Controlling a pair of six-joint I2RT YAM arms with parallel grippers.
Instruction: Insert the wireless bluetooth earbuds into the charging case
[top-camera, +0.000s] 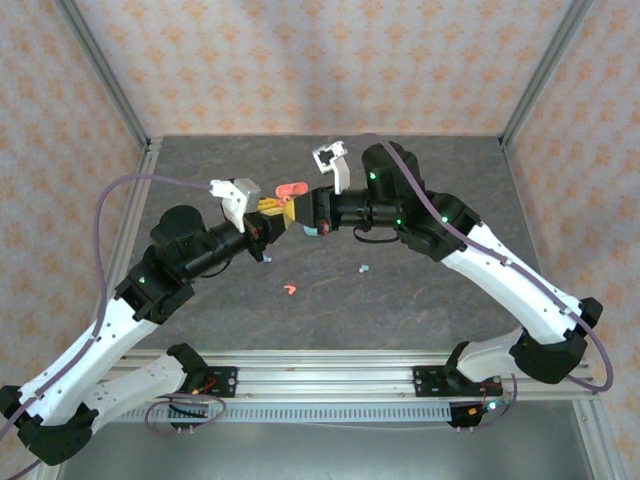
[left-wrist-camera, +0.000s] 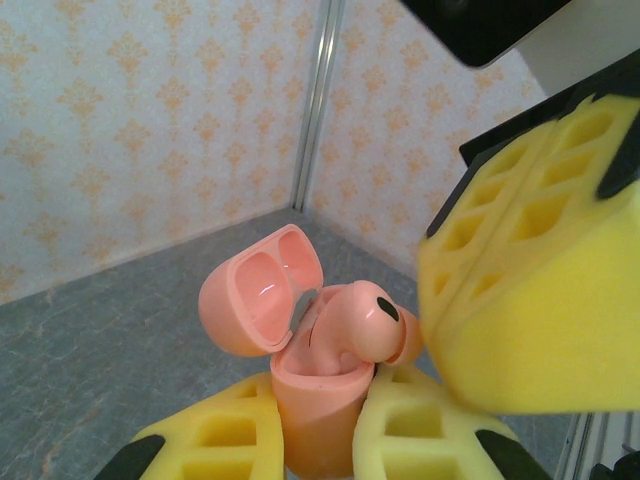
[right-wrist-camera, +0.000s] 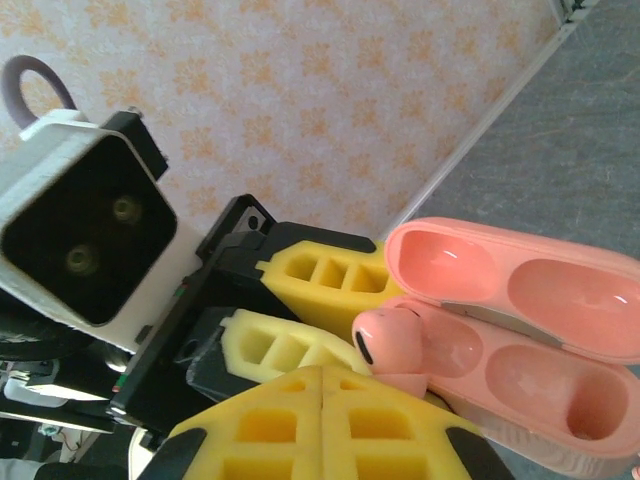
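A salmon-pink earbud, glossy and rounded with a dark oval spot on its head, is seen tilted in the near well of the charging case, its head still raised above the rim. The case is an oval shell of smooth salmon-pink plastic; its hinged lid is thrown open, and two moulded hollows are shown inside it. From the right wrist view the case's far well is seen bare.

The case body is clamped upright between the ribbed yellow foam pads of the left end effector, well above the tabletop. The pads of the right end effector are pressed together along one seam, with nothing pinched between them.

From above, both end effectors are seen meeting at mid-tabletop. Nearer the arm bases, on the grey, stone-patterned surface, a second salmon-pink earbud and a light teal earbud are left lying loose, apart from each other.
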